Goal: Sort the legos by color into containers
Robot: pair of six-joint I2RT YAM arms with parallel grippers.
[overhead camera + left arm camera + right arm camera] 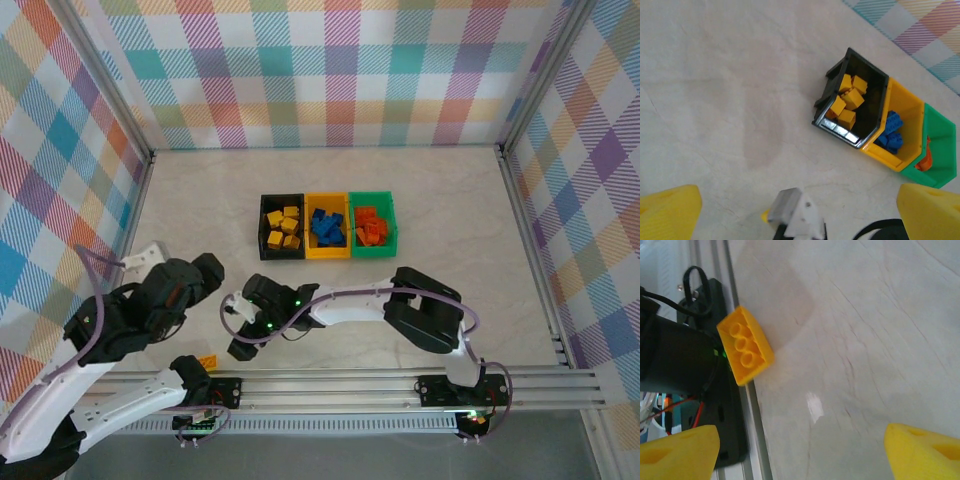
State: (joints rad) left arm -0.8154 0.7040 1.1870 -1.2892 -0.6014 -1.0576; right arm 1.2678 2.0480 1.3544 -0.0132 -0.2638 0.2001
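Right jaws spread wide, pinching nothing — a loose yellow brick [745, 345] lies just ahead of them at the counter's [865, 340] near edge, beside the rail [350, 383]. Left jaws spread too, empty. Farther out stand three touching bins — black bin [281, 256] with yellow bricks [282, 228], yellow bin [327, 255] with blue bricks [326, 226], green bin [374, 253] with orange-red bricks [370, 228].
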